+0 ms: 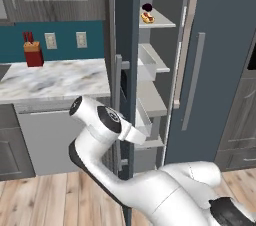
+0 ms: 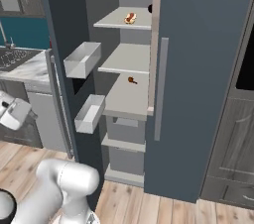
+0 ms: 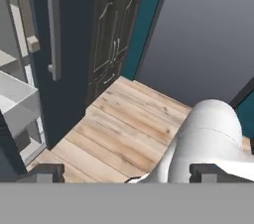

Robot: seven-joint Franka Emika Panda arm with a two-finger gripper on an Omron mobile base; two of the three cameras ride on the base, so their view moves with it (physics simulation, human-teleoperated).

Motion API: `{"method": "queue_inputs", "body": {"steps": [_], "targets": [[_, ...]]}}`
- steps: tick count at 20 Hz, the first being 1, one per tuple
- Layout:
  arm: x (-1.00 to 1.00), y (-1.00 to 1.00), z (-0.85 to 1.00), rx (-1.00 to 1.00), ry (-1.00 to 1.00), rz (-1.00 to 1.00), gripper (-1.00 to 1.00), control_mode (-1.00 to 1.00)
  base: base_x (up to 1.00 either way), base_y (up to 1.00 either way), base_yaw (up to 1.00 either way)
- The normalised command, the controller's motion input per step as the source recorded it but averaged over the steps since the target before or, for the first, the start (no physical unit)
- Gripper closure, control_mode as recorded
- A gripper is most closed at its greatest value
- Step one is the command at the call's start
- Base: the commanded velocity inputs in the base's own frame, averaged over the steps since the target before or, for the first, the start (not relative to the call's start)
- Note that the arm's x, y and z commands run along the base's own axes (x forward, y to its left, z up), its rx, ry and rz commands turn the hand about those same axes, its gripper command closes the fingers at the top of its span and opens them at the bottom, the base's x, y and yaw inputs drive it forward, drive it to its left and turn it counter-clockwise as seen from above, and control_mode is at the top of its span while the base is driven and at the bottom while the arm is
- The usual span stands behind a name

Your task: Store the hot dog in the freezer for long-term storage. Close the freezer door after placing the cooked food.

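In the left base view, up on the top shelf (image 1: 162, 21) of the freezer (image 1: 155, 70), you have the hot dog (image 1: 147, 18) lying beside a small dark round item (image 1: 147, 7), so the placing looks done and closing is the step left. The door (image 1: 126, 70) stands edge-on to you, swung well out, with the arm's wrist close against its edge low down. To close it well, I'd get the hand round to the outer face, push steadily near the free edge, and keep the elbow clear of the gap so nothing is pinched.

In the right base view, the hot dog (image 2: 130, 18) sits towards the right of that shelf (image 2: 114, 20), a little back from its front edge. Its long axis runs slantwise, front-left to back-right, sausage facing up. You also see 2 white bins (image 2: 82, 59) on the inner side of the door (image 2: 64, 44), and a small brown thing (image 2: 132, 80) on a lower shelf. Mind that the bins swing in clear of the shelf fronts.

In the hand view, the hand (image 3: 128, 172) points down at the wood floor (image 3: 124, 124), its 2 tips set wide apart with nothing between them. The grey bar handle (image 3: 53, 25) of the plain fridge door rises at upper left, well apart from the tips.
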Motion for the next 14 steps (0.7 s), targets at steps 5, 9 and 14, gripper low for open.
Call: {"method": "queue_inputs", "body": {"steps": [5, 9, 14], "targets": [[0.43, 0.18, 0.06, -0.18, -0.13, -0.07, -1.0, -1.0, 0.0, 0.0, 0.0], [0.3, 0.06, 0.01, -0.18, -0.11, -0.08, -1.0, -1.0, 0.0, 0.0, 0.0], [0.29, 0.0, 0.0, -0.14, -0.02, 0.0, -1.0, -1.0, 0.0, 0.0, 0.0]]}}
